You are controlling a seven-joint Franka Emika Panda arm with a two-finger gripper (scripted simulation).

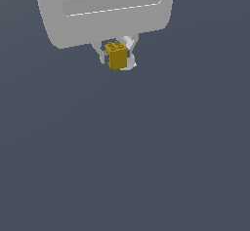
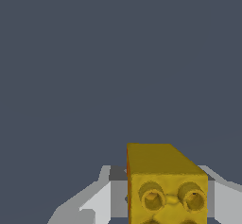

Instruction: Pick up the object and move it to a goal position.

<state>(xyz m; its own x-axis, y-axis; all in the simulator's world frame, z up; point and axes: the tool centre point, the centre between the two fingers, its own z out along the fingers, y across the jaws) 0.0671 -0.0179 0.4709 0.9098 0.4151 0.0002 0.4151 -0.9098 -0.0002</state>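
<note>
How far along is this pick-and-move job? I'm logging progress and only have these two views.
Done: the grasp. The small mustard-yellow studded block sits between the fingers of the white hand, and the wrist view shows a finger on each side of it. In hand: carrying it. Left: reaching the goal position and letting go; no goal marker shows in either view, so the remaining distance cannot be judged.

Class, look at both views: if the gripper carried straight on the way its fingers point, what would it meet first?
Apart from the yellow block already between the fingers of the gripper, only the plain dark surface lies ahead; its distance is unclear.
</note>
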